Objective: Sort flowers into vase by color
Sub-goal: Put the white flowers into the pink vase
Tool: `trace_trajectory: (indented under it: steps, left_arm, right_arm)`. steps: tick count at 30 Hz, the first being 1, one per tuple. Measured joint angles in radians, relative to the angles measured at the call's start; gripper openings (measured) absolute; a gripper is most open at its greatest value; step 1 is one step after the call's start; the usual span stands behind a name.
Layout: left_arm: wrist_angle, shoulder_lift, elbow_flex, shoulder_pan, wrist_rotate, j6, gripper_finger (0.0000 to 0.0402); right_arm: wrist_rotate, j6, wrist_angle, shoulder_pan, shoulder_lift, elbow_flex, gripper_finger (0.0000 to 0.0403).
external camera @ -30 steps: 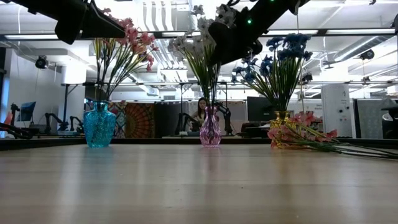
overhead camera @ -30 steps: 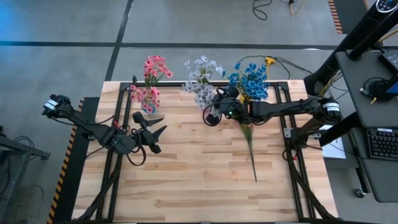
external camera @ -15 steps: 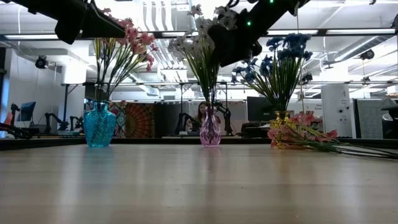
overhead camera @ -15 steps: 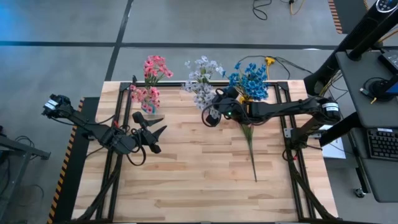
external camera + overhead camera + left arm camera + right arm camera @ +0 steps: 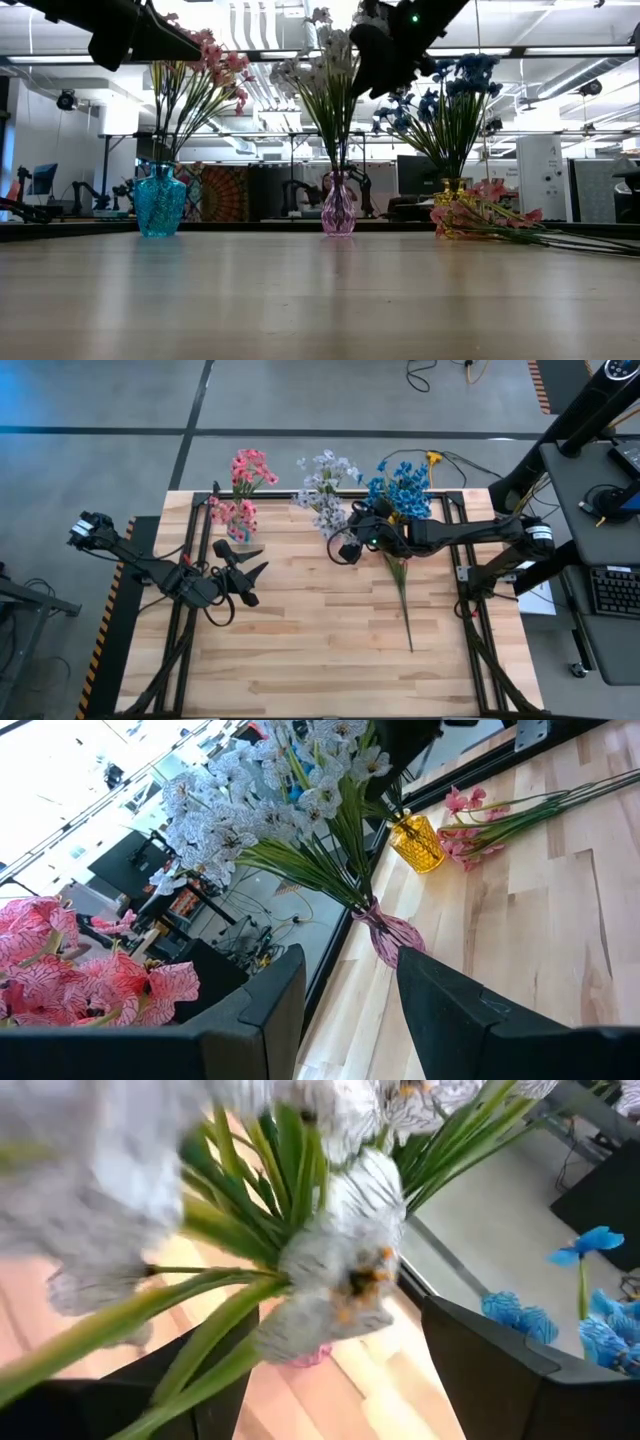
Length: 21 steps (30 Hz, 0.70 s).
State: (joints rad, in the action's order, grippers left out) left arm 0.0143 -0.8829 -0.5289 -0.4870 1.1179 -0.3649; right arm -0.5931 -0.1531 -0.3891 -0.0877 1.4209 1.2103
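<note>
Right wrist view shows the right tool (image 5: 330, 1370) spread around white flowers (image 5: 335, 1270) standing in the pink vase (image 5: 338, 207); withdrawing carelessly could snag stems and topple it.

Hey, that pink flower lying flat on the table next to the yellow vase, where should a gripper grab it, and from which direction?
Probably the bare green stem of the pink flower, coming straight down from above: it lies flat and thin, clear of the yellow vase, while the blossoms sit tucked beside the vase.

Vases (image 5: 338, 205) line far edge; near table (image 5: 300, 650) free
</note>
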Motion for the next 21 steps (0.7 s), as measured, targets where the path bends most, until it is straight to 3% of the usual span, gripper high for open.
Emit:
trace_trajectory:
  steps: [21]
  left_arm:
    - [0.067,0.000,0.000,0.000,0.000,-0.020,0.0143]
  right_arm:
    - [-0.007,-0.072,-0.200,0.075,-0.014,0.105,0.0272]
